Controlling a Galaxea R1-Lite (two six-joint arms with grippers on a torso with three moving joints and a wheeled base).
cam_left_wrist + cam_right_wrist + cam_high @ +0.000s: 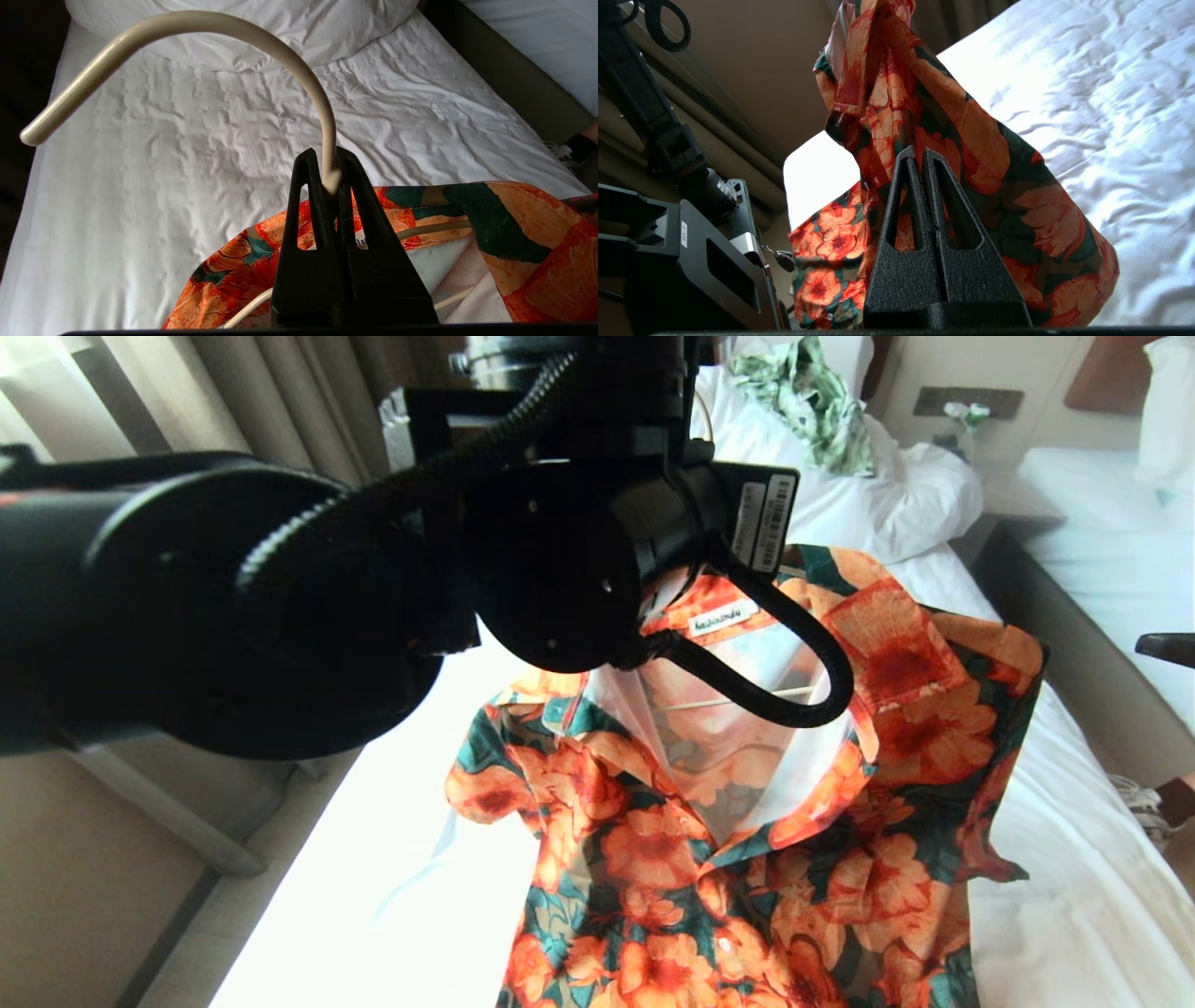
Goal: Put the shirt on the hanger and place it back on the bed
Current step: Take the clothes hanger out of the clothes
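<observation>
**Floral shirt on wire hanger, held over bed: item record**

Item 1. Short-sleeved collared shirt with orange flowers on dark green, pale lining and white neck label (747, 821). Draped on the hanger and hanging over the bed; in the head view it fills the 5 o'clock quarter, collar toward 12 o'clock. One sleeve edge hangs out at 9 o'clock, the other at 3 o'clock.

Item 2. Thin cream-white wire hanger (196, 28). Its hook curves clear of the cloth above the bedsheet; its shoulder wire runs inside the collar.

Item 3. Left gripper (332, 184). Fingers pressed together on the neck of the hanger, just below the hook.

Item 4. Right gripper (920, 158). Fingers together, tips clear of the shirt's hanging cloth; no fabric is pinched.

Item 5. Large bed with wrinkled white sheet (140, 186). Open sheet lies beyond the shirt toward the white pillow (299, 28) at 12 o'clock. In the head view the bed's near side edge runs along the floor at 8 o'clock; its far edge borders a dark gap at 3 o'clock.

Item 6. Green-and-white leafy cloth (812, 401), on the bedding at 1 o'clock, well apart from the shirt.
</observation>
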